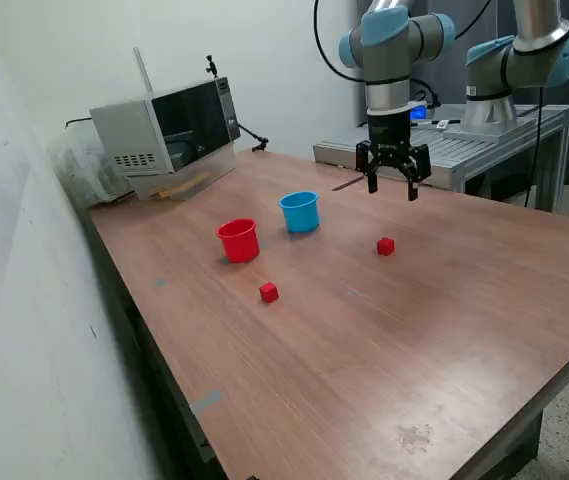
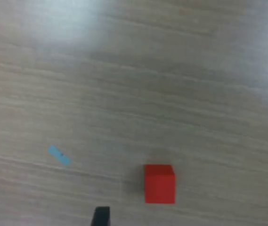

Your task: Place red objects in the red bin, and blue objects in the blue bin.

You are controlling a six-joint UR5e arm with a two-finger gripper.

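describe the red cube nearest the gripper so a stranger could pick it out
Start at the wooden table and find the blue cup near its middle. The cube lies alone to the exterior view's right of that cup, just below the gripper. The other red cube sits in front of the red cup instead.

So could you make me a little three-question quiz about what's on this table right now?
1. True or false: the gripper is holding a red cube.
2. How many red cubes lie on the table?
3. Which cup stands nearer the microwave: A) the red cup, B) the blue cup?

Key:
1. False; it hangs open and empty above the table.
2. Two: one close to the gripper, also seen by the wrist camera, and one in front of the red cup.
3. B.
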